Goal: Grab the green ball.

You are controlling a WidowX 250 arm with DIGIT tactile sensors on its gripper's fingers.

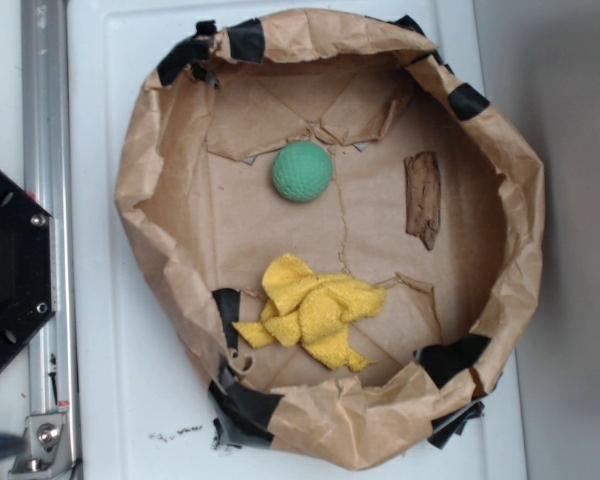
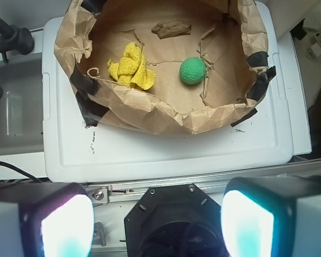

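While the small mint-green dimpled ball sits loose on the floor of the crumpled brown paper basin, nothing touches it, so it is free to be taken from above. It lies toward the basin's far wall as the exterior view frames it, and in the wrist view it is on the side nearer the robot's base. The crumpled yellow terry cloth lies apart from it across the paper floor, and the brown bark-like wood piece lies off to one side, also apart. The paper walls, patched with strips of black tape, likely serve to keep the ball from rolling away. The basin rests on a white plastic worktop, bordered by a metal rail. The pincer hangs well back from the basin, released, its two fingers spread wide with nothing between them.
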